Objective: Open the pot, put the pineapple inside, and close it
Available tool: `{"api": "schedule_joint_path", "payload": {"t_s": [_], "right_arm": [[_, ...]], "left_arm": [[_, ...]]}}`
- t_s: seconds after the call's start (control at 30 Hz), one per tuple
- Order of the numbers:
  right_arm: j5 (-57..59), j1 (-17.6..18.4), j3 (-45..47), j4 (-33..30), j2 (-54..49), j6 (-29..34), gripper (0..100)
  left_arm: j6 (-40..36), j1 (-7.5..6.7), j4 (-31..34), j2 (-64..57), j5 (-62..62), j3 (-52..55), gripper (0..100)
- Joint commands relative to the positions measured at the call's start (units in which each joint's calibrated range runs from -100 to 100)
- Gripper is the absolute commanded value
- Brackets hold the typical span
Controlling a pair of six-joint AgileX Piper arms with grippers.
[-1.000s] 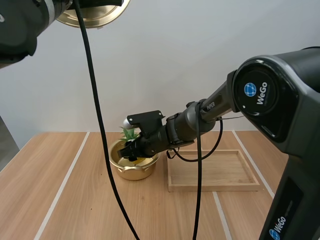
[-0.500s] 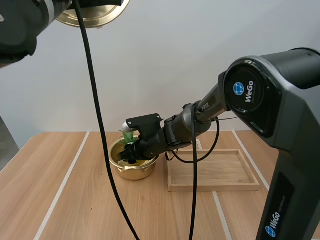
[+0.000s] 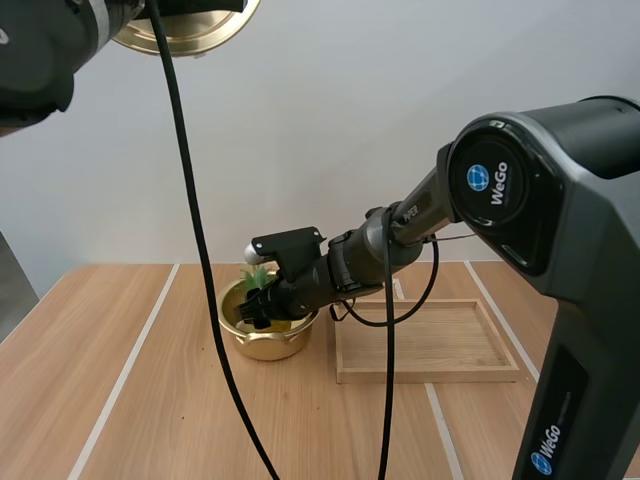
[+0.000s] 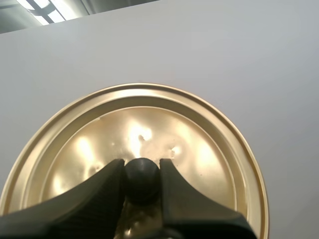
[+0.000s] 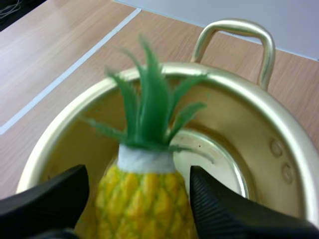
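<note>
Lid off, knob pinched in left tool. Pineapple inside pot at right tool; grip: cannot tell. Closing pending.

High view: lid cut off by top edge; pineapple body hidden behind right gripper inside pot, only leaves visible. Right wrist view: pineapple's lower body cut off by edge, leaf tips blurred. Left wrist view: knob partly hidden between left gripper fingers.
</note>
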Motion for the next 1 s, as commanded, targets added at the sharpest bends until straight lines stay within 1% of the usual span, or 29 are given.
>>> {"api": "schedule_joint_path", "payload": {"t_s": [0.0, 0.53, 0.8, 0.97], "right_arm": [[-2.5, 0.0, 0.4, 0.2, 0.6, 0.0, 100], [-2.5, 0.0, 0.4, 0.2, 0.4, 0.0, 100], [-2.5, 0.0, -3.5, 0.2, -3.4, 0.0, 100], [-2.5, 0.0, -3.9, 0.2, -6.4, 0.0, 100]], "left_arm": [[-0.3, -0.18, -0.7, -0.4, -1.9, 0.0, 0], [-0.3, -0.18, -0.7, -0.4, -1.9, 0.0, 0], [-0.3, -0.18, -0.7, -0.4, -1.9, 0.0, 0], [-0.3, -0.18, -0.7, -0.4, -1.9, 0.0, 0]]}}
